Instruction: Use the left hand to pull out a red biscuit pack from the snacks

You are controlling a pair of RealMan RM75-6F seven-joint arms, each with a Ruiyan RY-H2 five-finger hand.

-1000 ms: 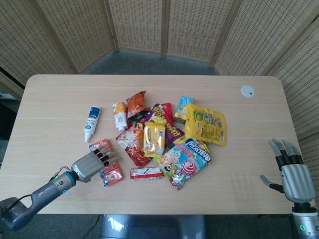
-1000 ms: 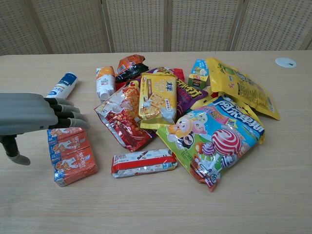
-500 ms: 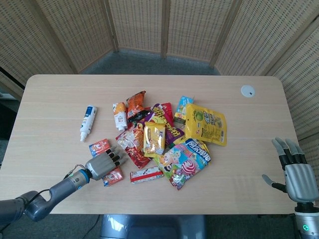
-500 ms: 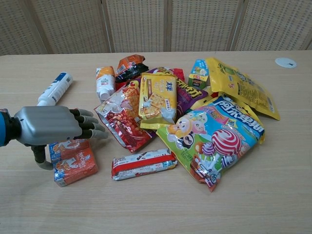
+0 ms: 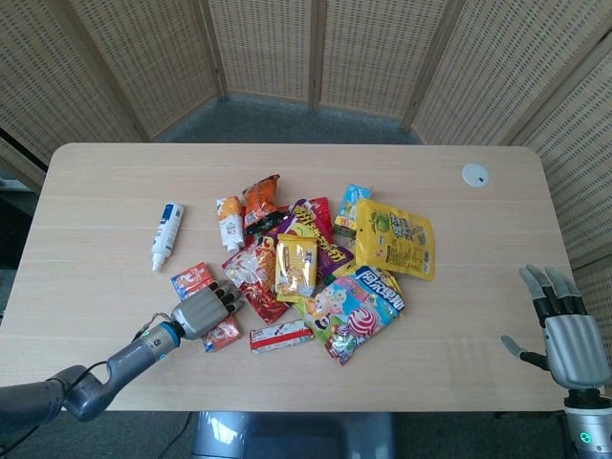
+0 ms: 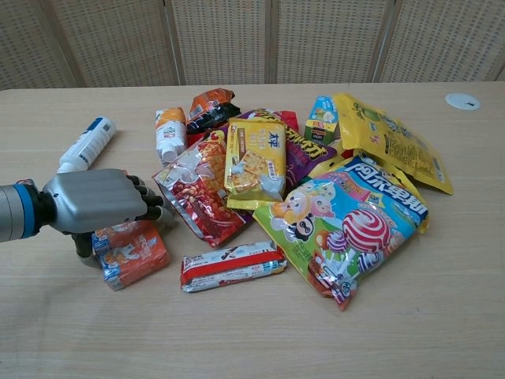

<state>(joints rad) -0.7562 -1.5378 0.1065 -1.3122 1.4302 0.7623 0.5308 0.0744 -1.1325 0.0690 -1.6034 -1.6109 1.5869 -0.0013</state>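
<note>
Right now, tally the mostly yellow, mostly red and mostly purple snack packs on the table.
Yellow: 2, cracker pack, large bag
Red: 3, red biscuit pack, snack bag, bar pack
Purple: 1, purple pack
Total: 6

Snack pile [image 5: 320, 258] blocks centre; table [image 5: 459, 325] edges bare (right especially)

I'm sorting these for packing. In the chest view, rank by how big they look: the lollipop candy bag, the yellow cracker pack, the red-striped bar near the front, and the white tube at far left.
1. lollipop candy bag
2. yellow cracker pack
3. red-striped bar
4. white tube, though it lies farther from the camera, so its rank against the bar is unsure.
</note>
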